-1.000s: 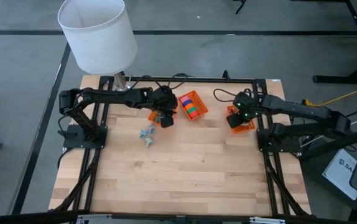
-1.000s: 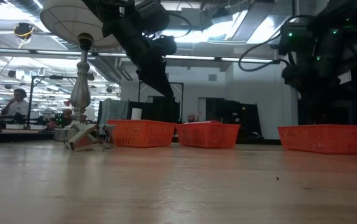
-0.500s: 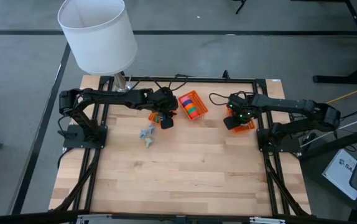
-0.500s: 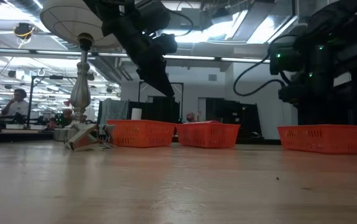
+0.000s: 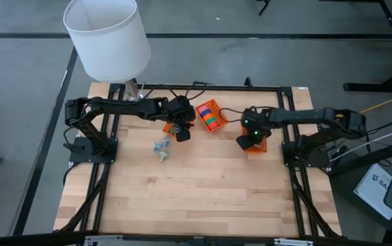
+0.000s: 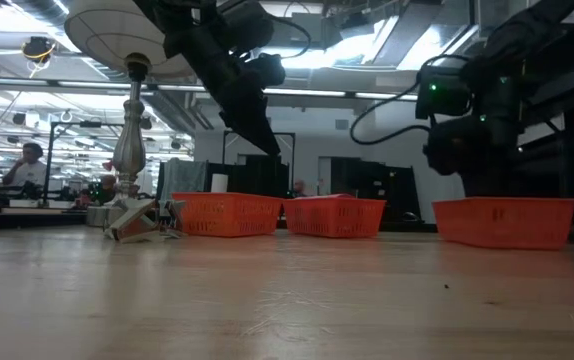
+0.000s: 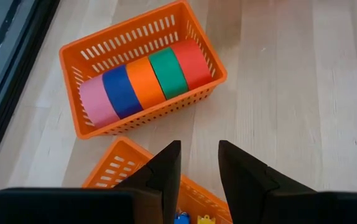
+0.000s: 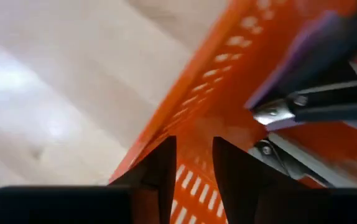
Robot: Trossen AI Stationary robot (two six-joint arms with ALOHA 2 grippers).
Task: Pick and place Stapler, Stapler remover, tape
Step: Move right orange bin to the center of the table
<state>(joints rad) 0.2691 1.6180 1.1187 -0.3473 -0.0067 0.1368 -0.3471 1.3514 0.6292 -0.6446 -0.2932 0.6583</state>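
Note:
Three orange baskets stand along the far part of the table. The middle basket holds the tape rolls, pink, blue, orange, green and red, standing on edge. My left gripper hovers open above the left basket, which holds small blue and yellow pieces. My right gripper is part open in the right basket. In that basket lies a dark stapler with a metal part. Small grey pieces lie on the table near the left basket. My right gripper pushes the right basket by its side wall from inside, on the basket's left side. Both fingers are inside the basket. In the low view the basket sits level, its bottom at table height.
A lamp with a white shade stands at the table's far left corner, its stem beside the left arm. The near half of the wooden table is bare. People sit in the room beyond the table.
My right gripper has gone toward the table's left edge and a little toward its near edge. It took the right basket with it, and the basket slid along the table closer to the tape basket.

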